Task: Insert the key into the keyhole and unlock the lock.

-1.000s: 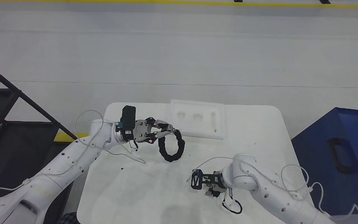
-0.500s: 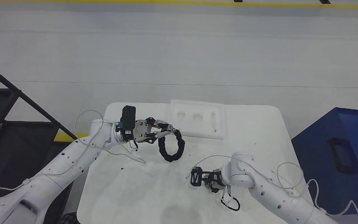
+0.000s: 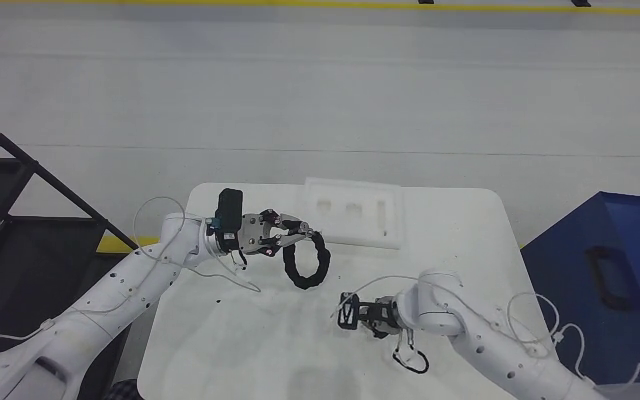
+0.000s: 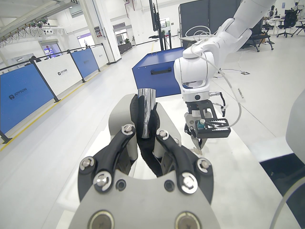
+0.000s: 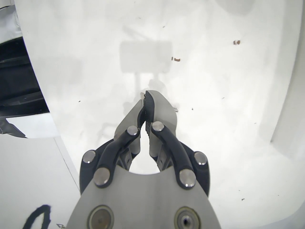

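My left gripper (image 3: 293, 239) is held above the left middle of the table, shut on the lock. The lock's black cable loop (image 3: 306, 266) hangs beside the fingers. In the left wrist view the lock's chrome cylinder (image 4: 146, 110) stands up between the fingers of that gripper (image 4: 145, 122). My right gripper (image 3: 377, 324) points down at the table near the front middle, a short way from the lock. Its fingers (image 5: 152, 106) are shut, with a small metal piece, seemingly the key (image 5: 142, 94), pinched at the tips just above the tabletop. The left wrist view shows the right gripper (image 4: 197, 147) beyond the lock.
A white foam tray (image 3: 354, 212) with recesses lies at the table's back edge. A thin black cable loop (image 3: 409, 362) hangs by the right arm. A blue bin (image 3: 590, 270) stands off the table's right side. The white table (image 3: 240, 340) has small dark specks (image 5: 176, 59).
The right arm's wrist has shifted slightly left, toward the lock, staying low over the table. The left arm and the lock have not moved.
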`<action>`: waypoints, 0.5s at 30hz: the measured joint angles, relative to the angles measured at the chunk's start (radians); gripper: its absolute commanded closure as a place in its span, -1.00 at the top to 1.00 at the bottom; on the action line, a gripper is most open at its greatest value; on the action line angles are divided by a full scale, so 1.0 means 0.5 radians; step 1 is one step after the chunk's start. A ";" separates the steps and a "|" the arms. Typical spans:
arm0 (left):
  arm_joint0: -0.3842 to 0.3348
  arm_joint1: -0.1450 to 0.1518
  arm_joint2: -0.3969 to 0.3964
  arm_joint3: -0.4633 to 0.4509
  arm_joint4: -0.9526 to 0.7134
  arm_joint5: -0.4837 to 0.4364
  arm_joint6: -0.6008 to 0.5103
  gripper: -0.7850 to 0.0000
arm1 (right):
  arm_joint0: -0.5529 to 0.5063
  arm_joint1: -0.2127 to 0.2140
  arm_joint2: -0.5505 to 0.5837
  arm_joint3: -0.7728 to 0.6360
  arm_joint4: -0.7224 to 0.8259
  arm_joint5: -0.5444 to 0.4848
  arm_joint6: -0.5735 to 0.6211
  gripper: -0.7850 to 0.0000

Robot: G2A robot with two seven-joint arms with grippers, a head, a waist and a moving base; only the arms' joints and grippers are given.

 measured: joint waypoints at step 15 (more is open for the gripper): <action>0.000 0.000 0.000 0.000 0.000 0.000 0.000 -1.00 | 0.087 0.066 0.433 0.081 0.277 0.048 -0.260 -1.00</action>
